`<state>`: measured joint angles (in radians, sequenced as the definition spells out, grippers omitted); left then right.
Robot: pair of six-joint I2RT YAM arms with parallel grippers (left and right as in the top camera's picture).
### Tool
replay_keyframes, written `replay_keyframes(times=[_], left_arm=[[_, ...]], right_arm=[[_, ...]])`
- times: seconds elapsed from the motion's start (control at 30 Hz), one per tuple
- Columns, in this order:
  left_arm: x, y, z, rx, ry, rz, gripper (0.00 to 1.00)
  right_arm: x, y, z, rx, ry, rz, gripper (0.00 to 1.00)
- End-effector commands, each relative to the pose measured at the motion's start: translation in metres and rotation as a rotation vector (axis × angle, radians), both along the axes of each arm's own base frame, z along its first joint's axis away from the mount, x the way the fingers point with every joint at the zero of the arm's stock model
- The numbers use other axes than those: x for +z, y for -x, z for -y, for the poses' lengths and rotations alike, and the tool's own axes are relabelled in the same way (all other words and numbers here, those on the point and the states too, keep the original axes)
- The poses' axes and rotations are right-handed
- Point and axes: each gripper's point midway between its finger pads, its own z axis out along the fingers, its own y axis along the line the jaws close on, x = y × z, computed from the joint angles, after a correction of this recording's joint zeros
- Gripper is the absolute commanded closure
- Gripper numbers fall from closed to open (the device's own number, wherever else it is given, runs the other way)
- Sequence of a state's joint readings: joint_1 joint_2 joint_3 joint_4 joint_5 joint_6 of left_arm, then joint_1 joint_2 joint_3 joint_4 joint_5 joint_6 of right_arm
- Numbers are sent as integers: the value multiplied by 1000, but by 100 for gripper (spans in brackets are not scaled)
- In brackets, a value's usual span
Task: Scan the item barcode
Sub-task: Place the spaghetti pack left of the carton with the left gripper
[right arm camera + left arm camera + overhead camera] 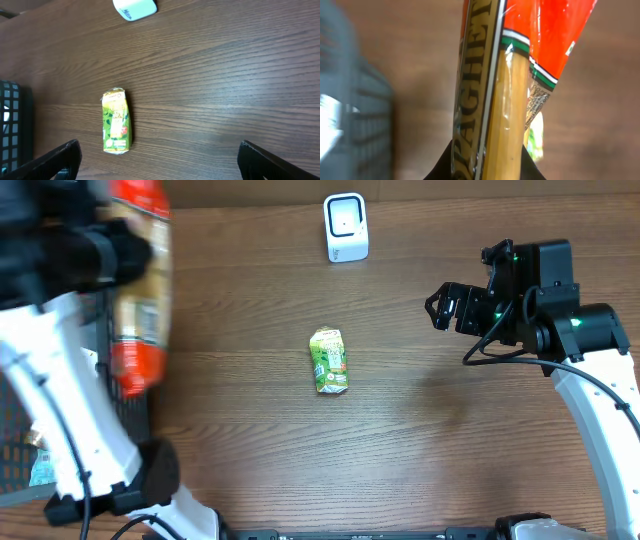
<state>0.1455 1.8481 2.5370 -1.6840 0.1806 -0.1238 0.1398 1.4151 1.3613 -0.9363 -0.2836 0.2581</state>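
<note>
Overhead: the left end effector (100, 248) shows only as a dark blur at the far left, with the spaghetti packet (140, 290) blurred below it, hanging above the worktop (230, 440) beside the dark basket (15, 430). The white scanner (345, 227) stands at the far edge, well apart from the packet. A green packet (329, 361) lies flat mid-worktop, between the two arms. The right end effector (447, 305) hovers on the right with its jaws spread, holding nothing. Left wrist: the jaws are pressed together, pinching the spaghetti packet (485, 100) near its middle. We see the lettering down its side and a small printed label (538, 102) at the seam, but cannot tell whether that label is the barcode. The basket (355, 125) blurs past on the left. Right wrist: spread fingers (55, 162) frame bare worktop, with the green packet (116, 121) and a corner of the scanner (135, 7) ahead. Our judgement is that the step in hand is carrying the spaghetti packet from the basket to the worktop. To scan it afterwards, we would find the barcode face first, then rotate the wrist so it squarely faces the scanner's window, close but not touching. We would hold steady there, since blur defeats a read. The carry should pass clear of the green packet, and the grip stay firm, because a long packet held near its middle can swing.
</note>
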Motion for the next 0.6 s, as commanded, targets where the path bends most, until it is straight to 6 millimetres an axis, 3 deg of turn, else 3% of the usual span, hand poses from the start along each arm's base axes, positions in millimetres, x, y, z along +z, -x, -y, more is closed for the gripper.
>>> replay_keyframes(times=[0.0,0.17,0.4,0.57], left_arm=[[-52,-20,22,108,-79,-148,96],[-139,-41,86,0,-102,-310,96],[-254,-33,131,6,-122,-525,96],[-297,-27,150,-14,-144,-580,96]], right_arm=[[6,-4,-2,2,1,22,0],[6,-4,-2,2,1,26,0],[4,-1,-1,2,3,9,0],[4,-2,-2,2,3,11,0]])
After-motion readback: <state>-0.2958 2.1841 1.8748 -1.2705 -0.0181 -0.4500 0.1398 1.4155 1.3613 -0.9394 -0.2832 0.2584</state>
